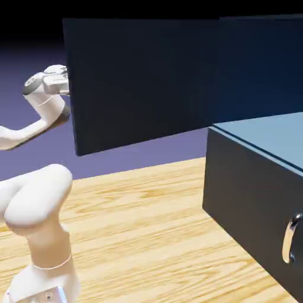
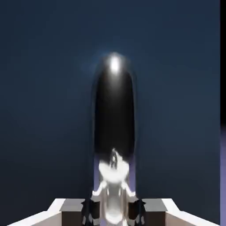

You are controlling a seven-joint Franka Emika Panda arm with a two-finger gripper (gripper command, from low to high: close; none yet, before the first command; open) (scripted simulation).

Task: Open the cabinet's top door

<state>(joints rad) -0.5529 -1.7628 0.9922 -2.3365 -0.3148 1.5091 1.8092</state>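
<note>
The cabinet [image 1: 248, 189] stands at the exterior view's right, dark navy and boxy. Its top door [image 1: 142, 77] is swung far out, a wide flat panel reaching left across the picture. My arm's wrist [image 1: 50, 84] meets the door's free left edge, and the fingers are hidden behind the panel there. In the hand view the door [image 2: 44, 110] fills the frame. Its curved dark-and-silver handle [image 2: 114, 114] runs up the middle. My gripper [image 2: 114, 211] is shut on the handle's lower end, one grey fingertip on each side.
The lower panel carries a shiny metal handle [image 1: 289, 238] at the far right. The wooden table [image 1: 148, 225] spreads under the open door. My arm's white base [image 1: 41, 237] rises at the lower left. A violet strip of backdrop [image 2: 223, 154] shows past the door's edge.
</note>
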